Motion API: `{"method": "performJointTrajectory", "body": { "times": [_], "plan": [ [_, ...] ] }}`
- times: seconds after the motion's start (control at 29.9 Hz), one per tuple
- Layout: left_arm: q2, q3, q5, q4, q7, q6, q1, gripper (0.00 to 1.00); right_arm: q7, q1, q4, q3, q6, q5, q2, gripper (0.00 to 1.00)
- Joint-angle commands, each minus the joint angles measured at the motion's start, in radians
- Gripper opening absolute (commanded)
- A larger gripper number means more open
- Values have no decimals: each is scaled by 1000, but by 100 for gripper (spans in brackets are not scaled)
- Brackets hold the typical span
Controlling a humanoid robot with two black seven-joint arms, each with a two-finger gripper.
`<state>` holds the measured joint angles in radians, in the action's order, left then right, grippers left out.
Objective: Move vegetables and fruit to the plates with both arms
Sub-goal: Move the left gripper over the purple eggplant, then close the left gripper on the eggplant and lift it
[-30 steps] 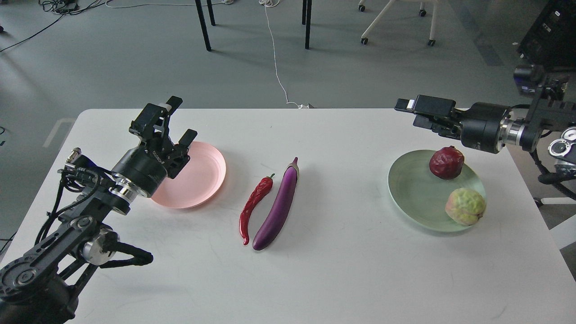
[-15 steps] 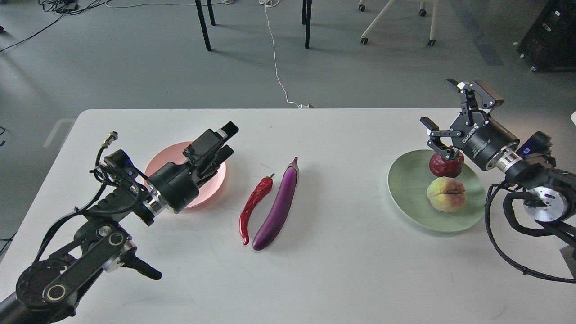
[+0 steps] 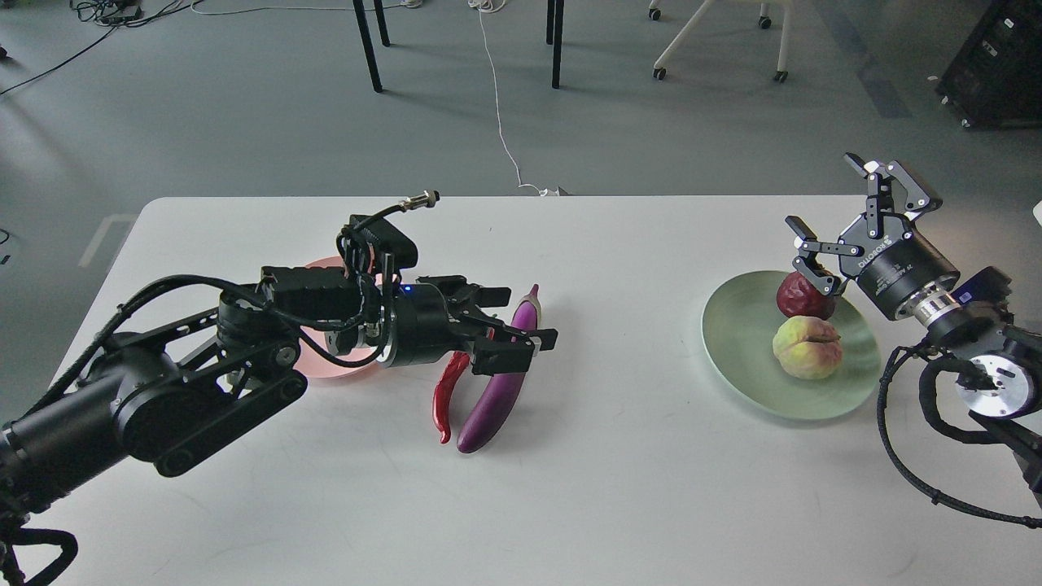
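Our left gripper (image 3: 511, 324) hovers open over the eggplant (image 3: 498, 382), right gripper (image 3: 847, 212) open too, so we should probably center mid-body before squeezing.

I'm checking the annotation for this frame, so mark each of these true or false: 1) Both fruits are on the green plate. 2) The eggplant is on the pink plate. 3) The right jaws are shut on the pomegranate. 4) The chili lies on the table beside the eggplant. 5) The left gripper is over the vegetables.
1) True: the pomegranate and peach both sit on the green plate.
2) False: the eggplant lies on the table, right of the pink plate.
3) False: the right gripper hangs open above the pomegranate.
4) True: the chili lies just left of the eggplant.
5) True: the left gripper, jaws open, is over their upper ends.
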<state>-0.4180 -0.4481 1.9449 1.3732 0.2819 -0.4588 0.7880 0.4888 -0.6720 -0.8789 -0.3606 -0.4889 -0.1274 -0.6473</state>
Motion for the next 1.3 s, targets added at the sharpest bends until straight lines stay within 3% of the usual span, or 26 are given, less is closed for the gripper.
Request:
{"method": "performJointTrajectory", "body": {
  "times": [0.0,0.2,0.43,0.57,1.27],
  "plan": [
    [14,104,-3,-37,-33,-12,62,96,0,0,0,-3,0,0,-5,96],
    [59,111,-14,-92,-115,-30,62,96,0,0,1,-15,0,0,-9,96],
    [105,112,-73,-97,-246,-30,43,96,0,0,3,-17,0,0,-3,96],
    [111,111,-109,-97,-291,-30,24,96,0,0,4,-23,0,0,-3,96],
    [113,111,-96,-125,-313,-30,-56,96,0,0,3,-23,0,2,-2,96]
  ]
}}
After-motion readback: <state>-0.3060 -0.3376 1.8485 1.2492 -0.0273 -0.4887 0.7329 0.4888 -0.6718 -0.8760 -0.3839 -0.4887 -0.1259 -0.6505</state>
